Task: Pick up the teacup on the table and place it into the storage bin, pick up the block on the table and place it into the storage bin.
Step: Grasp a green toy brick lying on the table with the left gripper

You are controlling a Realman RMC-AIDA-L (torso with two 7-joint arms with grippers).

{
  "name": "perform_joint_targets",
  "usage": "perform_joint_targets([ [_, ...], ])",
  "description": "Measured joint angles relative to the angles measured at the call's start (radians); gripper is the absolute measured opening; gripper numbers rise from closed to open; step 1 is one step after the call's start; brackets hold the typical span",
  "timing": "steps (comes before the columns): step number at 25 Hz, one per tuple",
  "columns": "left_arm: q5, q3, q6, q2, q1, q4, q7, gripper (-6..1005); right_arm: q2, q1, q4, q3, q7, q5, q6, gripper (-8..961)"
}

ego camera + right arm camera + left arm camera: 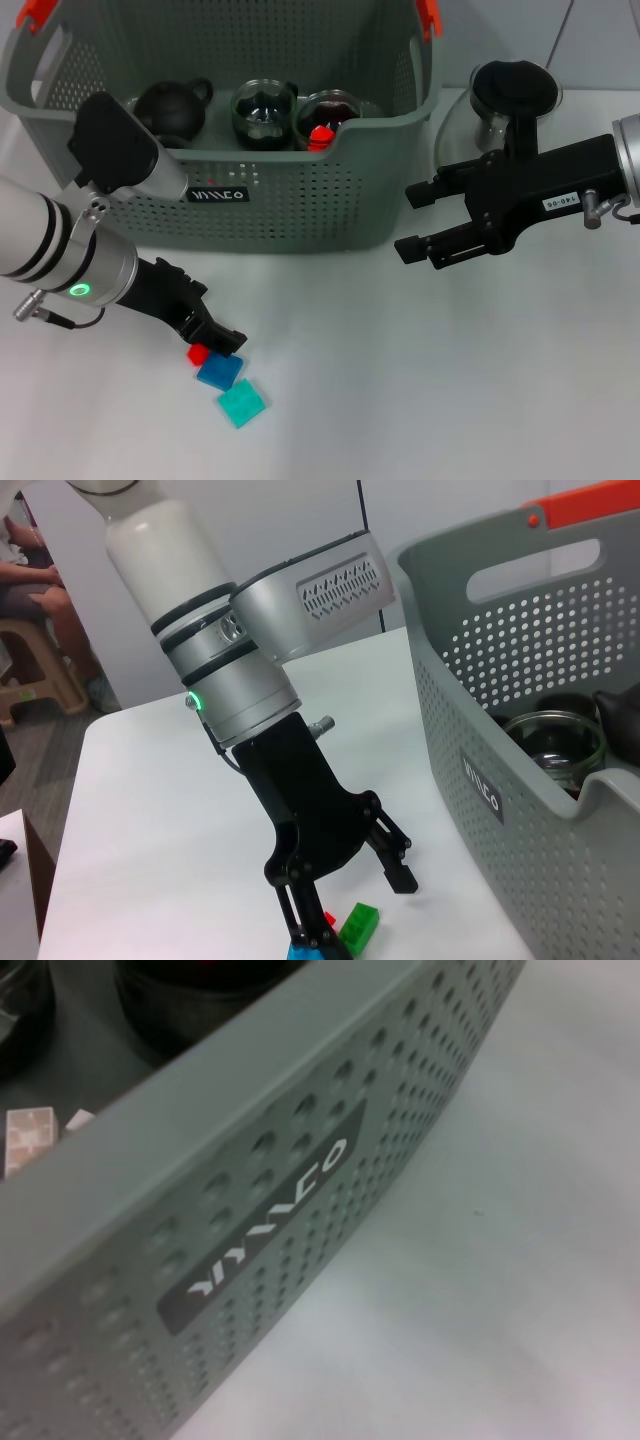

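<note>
Left gripper [215, 345], fingers spread, hung down over the green block [197, 353] beside the blue blocks [220, 371], apparently for a grasp, while right gripper [418, 222] waited released beside the bin [330, 200].

Storage bin [300, 200] wall blocks rearward — bare table [450, 380] open right of blocks [228, 385]
</note>
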Motion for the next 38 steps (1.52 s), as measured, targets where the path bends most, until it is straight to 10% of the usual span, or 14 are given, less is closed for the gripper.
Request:
perform_joint_targets([
  [38, 0.000, 0.014, -0.006, 0.002, 0.010, 0.001, 0.004, 919, 0.000, 0.000, 0.000, 0.000, -0.009, 0.009, 0.000, 838],
])
